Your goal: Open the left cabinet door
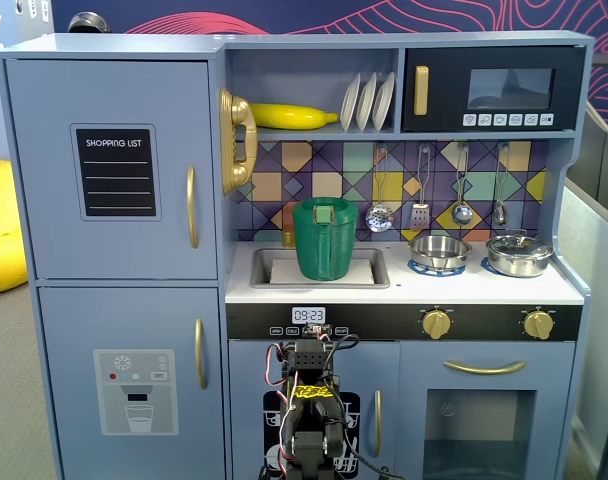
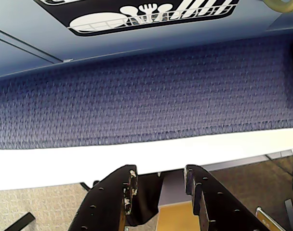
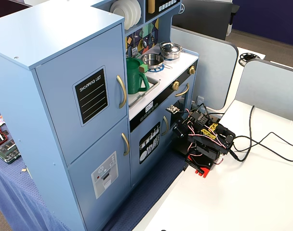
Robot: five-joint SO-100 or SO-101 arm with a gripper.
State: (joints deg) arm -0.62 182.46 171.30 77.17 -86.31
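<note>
Faced a blue-grey toy kitchen [image 1: 114, 47] standing on a purple cloth [image 2: 146, 91] at the edge of a white table [image 3: 243, 192]. Found the left cabinet door [image 1: 44, 170] at the upper left in a fixed view, above the dispenser door [image 1: 74, 330], shut flush with its frame. Noted its curved gold handle [image 1: 192, 207] on the edge nearest the sink, so probably hinged at the outer side and meant to be pulled from there. Saw the arm [image 3: 202, 139] folded low in front of the small door with the dish picture [image 3: 149, 143], well below and to the right of that handle; likely a rest pose, with a long reach up and across needed. Made out the gripper [image 2: 160, 177] in the wrist view parted a moderate way, holding nothing, pointed at the cloth and the base of the kitchen.
</note>
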